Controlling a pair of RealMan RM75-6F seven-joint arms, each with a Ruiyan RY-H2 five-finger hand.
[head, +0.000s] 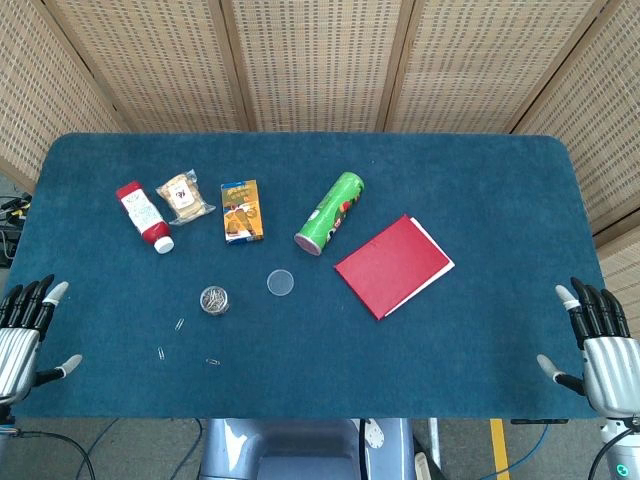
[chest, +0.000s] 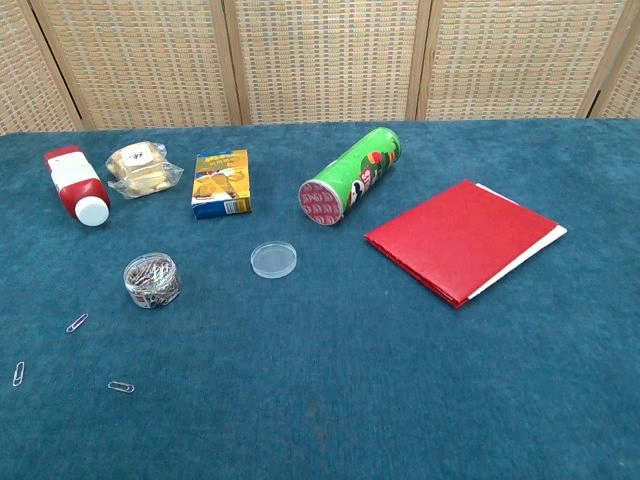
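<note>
My left hand (head: 25, 328) hovers at the table's near left corner, fingers spread, holding nothing. My right hand (head: 598, 342) hangs at the near right corner, likewise spread and empty. Neither hand shows in the chest view. Nearest the left hand lie three loose paper clips (head: 180, 324) (chest: 77, 323) and a small clear tub of paper clips (head: 214, 299) (chest: 152, 279), its round clear lid (head: 281, 282) (chest: 273, 260) lying apart beside it. Closest to the right hand is a red folder (head: 392, 265) (chest: 459, 238) with white paper inside.
On the blue tabletop (head: 470, 180), a green chips can (head: 330, 213) (chest: 352, 176) lies on its side. Left of it sit a small yellow-and-blue box (head: 241, 211) (chest: 221, 183), a bagged snack (head: 184, 196) (chest: 141, 170) and a red bottle with white cap (head: 144, 216) (chest: 76, 184). Wicker screens stand behind.
</note>
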